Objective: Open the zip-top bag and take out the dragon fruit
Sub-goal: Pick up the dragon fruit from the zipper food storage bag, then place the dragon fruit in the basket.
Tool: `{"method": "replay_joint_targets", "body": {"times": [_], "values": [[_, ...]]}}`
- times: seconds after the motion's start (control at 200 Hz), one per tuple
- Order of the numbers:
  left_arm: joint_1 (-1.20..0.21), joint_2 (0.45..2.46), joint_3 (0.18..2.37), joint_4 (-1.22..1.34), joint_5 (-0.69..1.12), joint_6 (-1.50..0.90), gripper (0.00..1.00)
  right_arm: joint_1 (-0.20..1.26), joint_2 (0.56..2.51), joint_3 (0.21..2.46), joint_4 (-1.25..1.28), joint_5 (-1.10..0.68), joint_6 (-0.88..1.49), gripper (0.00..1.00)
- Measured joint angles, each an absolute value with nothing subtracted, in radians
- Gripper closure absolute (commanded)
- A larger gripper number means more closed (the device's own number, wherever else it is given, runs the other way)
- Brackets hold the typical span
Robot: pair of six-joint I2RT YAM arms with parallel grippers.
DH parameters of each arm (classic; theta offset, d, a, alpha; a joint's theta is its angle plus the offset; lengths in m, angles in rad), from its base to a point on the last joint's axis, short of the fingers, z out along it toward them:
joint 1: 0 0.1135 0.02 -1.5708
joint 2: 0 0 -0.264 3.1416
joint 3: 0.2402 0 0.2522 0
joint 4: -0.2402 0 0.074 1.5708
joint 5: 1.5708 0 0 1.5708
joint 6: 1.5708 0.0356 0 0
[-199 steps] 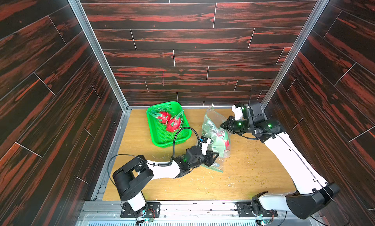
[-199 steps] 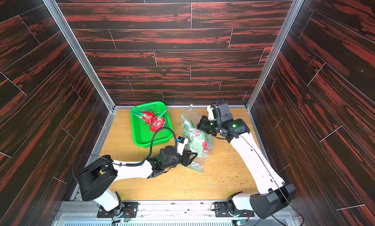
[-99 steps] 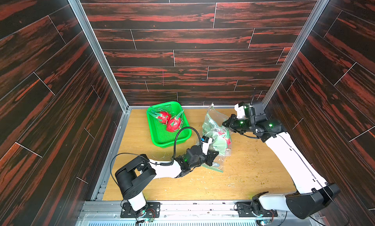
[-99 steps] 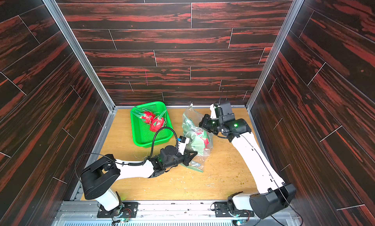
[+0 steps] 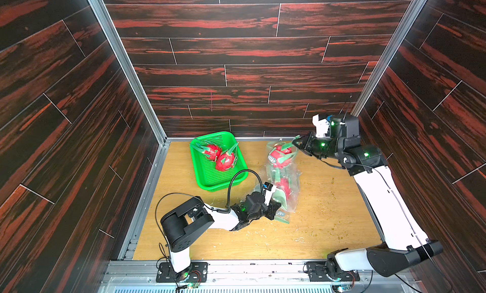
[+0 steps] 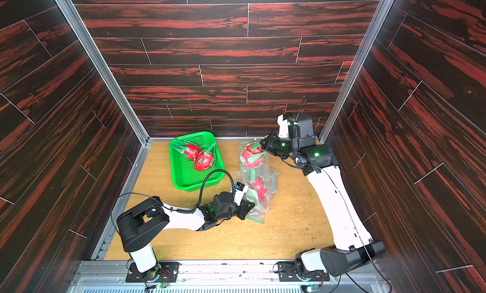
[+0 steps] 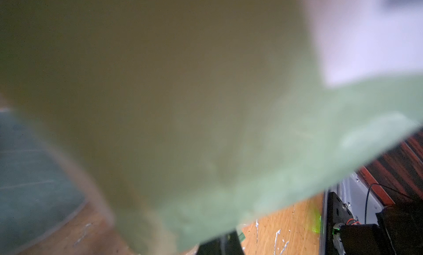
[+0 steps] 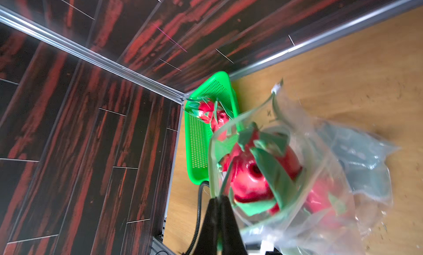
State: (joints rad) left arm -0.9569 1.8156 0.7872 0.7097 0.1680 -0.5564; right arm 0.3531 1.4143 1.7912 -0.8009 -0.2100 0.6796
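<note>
Jaws of both grippers closed: right gripper [image 8: 217,201] pinches a green leaf of the upper dragon fruit, left gripper [image 5: 278,212] the bag's low end. The bag's long axis runs between them; the upper dragon fruit [image 5: 279,154] sits inside the open mouth, just beside the right jaws, well apart from the left.

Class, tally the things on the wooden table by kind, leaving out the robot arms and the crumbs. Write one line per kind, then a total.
Dragon fruit: 4
Green basket: 1
Zip-top bag: 1
Total: 6
</note>
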Motion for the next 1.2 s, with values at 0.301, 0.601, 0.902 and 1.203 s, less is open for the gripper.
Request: {"method": "replay_joint_targets", "body": {"times": [0.301,0.601,0.902,1.203], "values": [[-0.957,1.835,0.788,0.71,0.173,-0.551,1.0,0.341,1.477,1.91,-0.848,-0.225,0.642,1.0],[-0.957,1.84,0.794,0.672,0.172,-0.522,1.0,0.34,1.528,2.075,-0.856,-0.282,0.593,1.0],[-0.952,1.829,0.794,0.623,0.161,-0.503,0.94,0.354,1.671,2.276,-0.805,-0.44,0.59,1.0],[-0.934,1.794,0.765,0.605,0.149,-0.501,0.94,0.448,1.85,2.439,-0.71,-0.518,0.603,1.0]]}}
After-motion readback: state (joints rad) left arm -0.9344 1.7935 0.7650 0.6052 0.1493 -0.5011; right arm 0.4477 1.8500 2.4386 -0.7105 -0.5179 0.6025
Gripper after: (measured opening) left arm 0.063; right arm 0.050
